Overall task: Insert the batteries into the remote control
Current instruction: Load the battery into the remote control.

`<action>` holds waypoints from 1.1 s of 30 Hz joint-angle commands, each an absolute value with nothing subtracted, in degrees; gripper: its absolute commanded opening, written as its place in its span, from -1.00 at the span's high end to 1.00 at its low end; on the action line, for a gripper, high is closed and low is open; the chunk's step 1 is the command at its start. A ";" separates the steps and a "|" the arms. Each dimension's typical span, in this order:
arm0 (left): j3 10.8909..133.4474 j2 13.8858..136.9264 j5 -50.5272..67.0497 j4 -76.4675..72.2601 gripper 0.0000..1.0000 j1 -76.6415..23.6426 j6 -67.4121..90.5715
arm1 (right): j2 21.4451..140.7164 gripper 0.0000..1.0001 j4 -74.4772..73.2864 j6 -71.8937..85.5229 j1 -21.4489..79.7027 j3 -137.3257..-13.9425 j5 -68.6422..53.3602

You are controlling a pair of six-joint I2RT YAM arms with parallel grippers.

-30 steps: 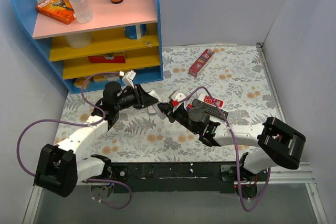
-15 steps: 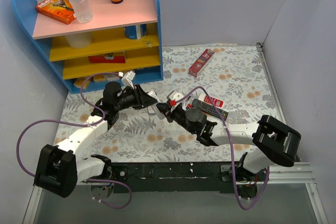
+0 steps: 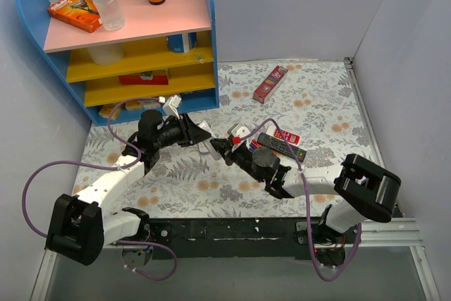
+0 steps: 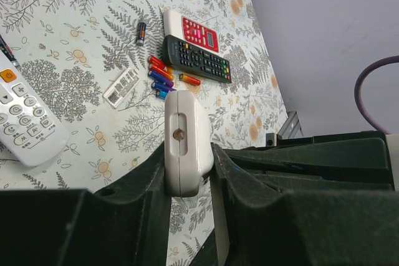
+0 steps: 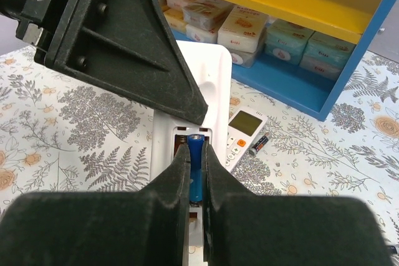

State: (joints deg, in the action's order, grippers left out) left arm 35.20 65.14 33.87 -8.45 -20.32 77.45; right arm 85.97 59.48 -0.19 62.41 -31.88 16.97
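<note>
My left gripper (image 3: 192,132) is shut on the sides of the white remote control (image 4: 185,141) and holds it above the table; its button face is hidden. In the right wrist view the remote's back (image 5: 212,85) faces me with its battery bay open. My right gripper (image 5: 196,154) is shut on a blue battery (image 5: 196,169), whose far end sits in the bay. Loose red, blue and orange batteries (image 4: 162,76) lie on the table beside the black remote (image 4: 198,60). In the top view the two grippers meet at the remote (image 3: 206,134).
A second white remote (image 5: 244,130) with a screen and orange button lies on the table, a black battery (image 5: 259,144) beside it. A red-and-white remote (image 4: 192,29) and a ridged white piece (image 4: 121,86) lie nearby. The blue shelf (image 3: 208,40) stands at back left, with a red box (image 3: 270,84) to its right.
The right arm has edged slightly left toward the held remote. The left arm and the remote have stayed in place.
</note>
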 commanded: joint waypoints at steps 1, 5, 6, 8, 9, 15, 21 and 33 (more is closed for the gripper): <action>36.21 61.96 42.01 -11.60 1.00 -20.83 79.28 | 87.36 0.86 58.18 -1.75 61.52 -29.10 21.88; 36.47 61.96 42.19 -11.43 1.00 -20.83 79.01 | 87.01 0.86 58.27 -3.43 61.52 -27.77 22.85; 36.56 61.96 42.36 -11.43 1.00 -20.74 78.93 | 86.92 0.86 58.10 -3.69 61.52 -27.86 23.11; 36.65 62.05 42.36 -11.25 1.00 -20.74 78.49 | 87.01 0.85 57.57 -4.04 61.52 -27.95 23.38; 36.56 62.05 42.45 -11.25 1.00 -20.83 78.49 | 87.01 0.83 57.39 -4.13 61.52 -28.12 23.47; 36.74 62.23 43.24 -11.34 1.00 -20.83 78.05 | 87.80 0.71 56.69 -4.39 61.52 -29.18 23.82; 36.65 62.49 43.68 -11.51 1.00 -20.74 78.05 | 88.07 0.55 55.55 -4.57 61.52 -30.50 23.55; 36.56 62.93 43.77 -11.60 1.00 -20.83 78.49 | 88.07 0.48 53.53 -4.66 61.52 -33.13 23.47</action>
